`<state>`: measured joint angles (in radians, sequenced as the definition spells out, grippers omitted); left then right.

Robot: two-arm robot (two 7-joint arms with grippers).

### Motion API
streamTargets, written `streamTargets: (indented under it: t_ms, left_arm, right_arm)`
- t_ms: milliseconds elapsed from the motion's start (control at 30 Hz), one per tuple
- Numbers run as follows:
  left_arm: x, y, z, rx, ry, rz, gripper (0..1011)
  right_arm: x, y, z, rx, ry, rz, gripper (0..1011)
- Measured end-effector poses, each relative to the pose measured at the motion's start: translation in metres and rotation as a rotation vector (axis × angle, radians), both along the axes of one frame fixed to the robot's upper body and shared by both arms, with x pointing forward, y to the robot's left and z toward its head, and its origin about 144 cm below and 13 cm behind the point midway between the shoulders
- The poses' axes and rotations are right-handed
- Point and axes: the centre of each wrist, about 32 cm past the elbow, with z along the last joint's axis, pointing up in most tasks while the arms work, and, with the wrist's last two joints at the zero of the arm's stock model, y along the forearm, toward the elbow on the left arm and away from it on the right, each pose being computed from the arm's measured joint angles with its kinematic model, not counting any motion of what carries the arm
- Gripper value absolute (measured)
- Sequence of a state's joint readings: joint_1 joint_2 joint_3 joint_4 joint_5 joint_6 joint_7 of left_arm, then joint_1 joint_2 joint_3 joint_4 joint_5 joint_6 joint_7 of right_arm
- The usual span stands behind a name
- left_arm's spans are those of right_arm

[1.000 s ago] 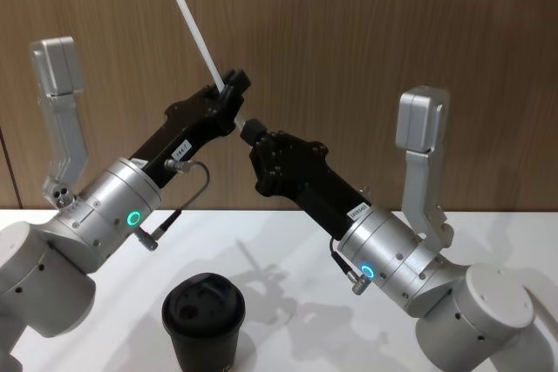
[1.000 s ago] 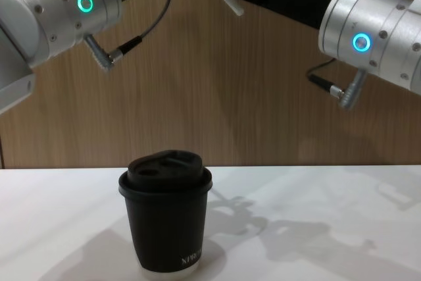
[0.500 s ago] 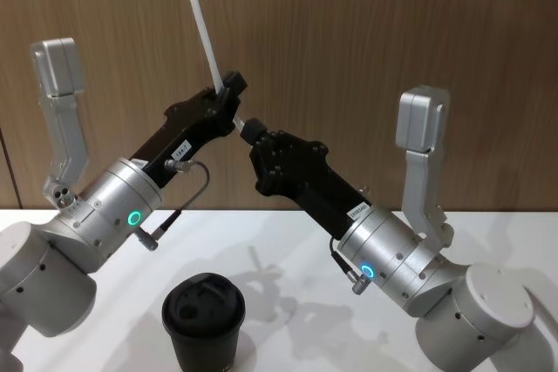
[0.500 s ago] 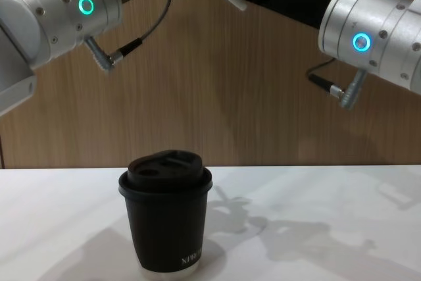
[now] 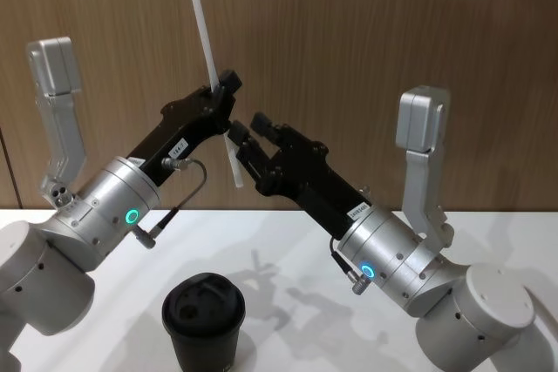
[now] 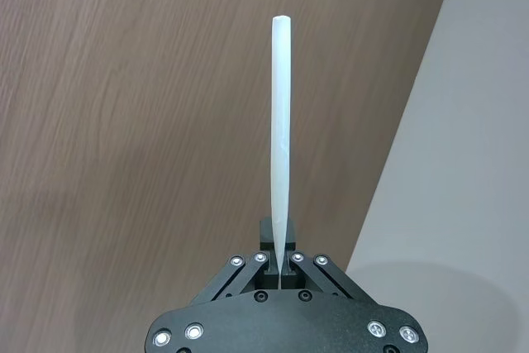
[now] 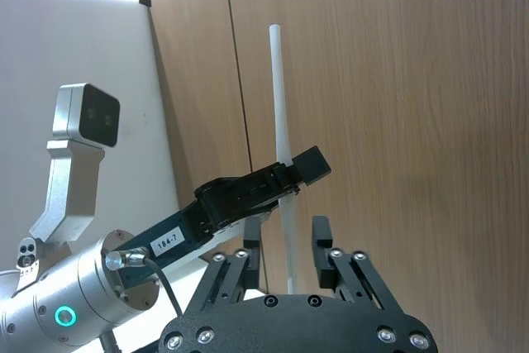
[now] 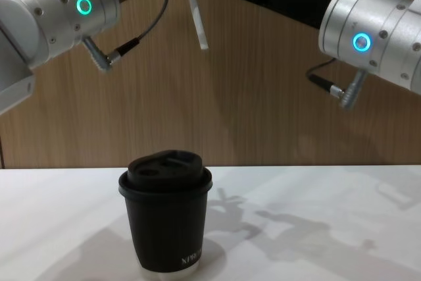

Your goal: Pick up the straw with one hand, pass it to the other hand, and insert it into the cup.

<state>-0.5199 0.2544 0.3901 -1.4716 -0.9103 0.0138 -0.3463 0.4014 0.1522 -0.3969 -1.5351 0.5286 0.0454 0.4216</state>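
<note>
The thin white straw (image 5: 212,76) stands steeply tilted high above the table, and my left gripper (image 5: 225,90), the one with the green ring, is shut on it near its middle. In the left wrist view the straw (image 6: 279,138) rises straight out of the shut fingertips (image 6: 279,247). My right gripper (image 5: 250,128), with the blue ring, is open just beside the straw's lower part. The right wrist view has the straw (image 7: 279,121) passing between the spread right gripper (image 7: 287,239) fingers, untouched. The black lidded cup (image 5: 203,320) stands upright on the table below; its side shows in the chest view (image 8: 166,212).
The white table (image 5: 288,241) runs out around the cup, with arm shadows on it. A brown wood-panel wall (image 5: 392,23) stands behind. Both grey forearms rise at the left (image 5: 61,119) and right (image 5: 420,154) edges of the workspace.
My right gripper has opened and let go of the straw's lower end. The straw, held by the left gripper alone, has swung more upright and its lower end hangs free.
</note>
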Motion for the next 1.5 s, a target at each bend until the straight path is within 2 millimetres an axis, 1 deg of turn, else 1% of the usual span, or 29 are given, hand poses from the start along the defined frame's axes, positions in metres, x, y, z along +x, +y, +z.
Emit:
streamTargets:
  t_ms: [67,133,167,233,300,433,600,667,733,767,800,1100,1500]
  left_arm:
    - [0.000,0.000,0.000,0.000,-0.001,0.000,2]
    - [0.000,0.000,0.000,0.000,-0.004,0.001,2]
    - [0.000,0.000,0.000,0.000,-0.005,0.001,2]
    - [0.000,0.001,0.000,0.001,-0.008,0.002,2]
    - [0.000,0.001,0.000,0.004,-0.011,0.003,2]
    - [0.000,0.002,0.002,0.025,-0.024,0.008,2]
    - [-0.001,0.003,0.004,0.057,-0.040,0.012,1]
    - [-0.002,0.003,0.004,0.073,-0.047,0.013,2]
    - [-0.002,0.003,0.005,0.085,-0.053,0.014,2]
    - [-0.003,0.003,0.006,0.094,-0.058,0.014,2]
    - [-0.003,0.003,0.006,0.094,-0.058,0.014,2]
    - [-0.005,0.004,0.006,0.158,-0.065,0.017,2]
    - [-0.006,0.005,0.007,0.181,-0.071,0.016,2]
  right_arm:
    - [0.000,0.000,0.000,0.000,0.000,0.000,429]
    - [0.000,0.000,0.000,0.000,0.000,0.000,473]
    - [0.000,0.000,0.000,0.000,0.000,-0.001,533]
    - [0.000,0.000,0.000,-0.001,0.001,0.000,564]
    - [0.000,0.000,0.000,-0.001,0.001,-0.001,643]
    - [0.000,0.000,0.000,-0.001,0.001,-0.001,738]
    - [0.000,-0.002,-0.001,-0.004,0.001,-0.003,892]
    - [0.000,-0.003,-0.001,-0.005,0.000,-0.004,935]
    - [-0.001,-0.005,-0.002,-0.007,-0.003,-0.003,955]
    - [-0.001,-0.005,-0.002,-0.006,-0.004,-0.003,986]
    - [-0.001,-0.006,-0.002,-0.007,-0.005,-0.002,1000]
    - [-0.009,-0.019,-0.002,-0.011,-0.025,0.000,1000]
    - [-0.024,-0.049,-0.006,-0.033,-0.011,-0.074,1000]
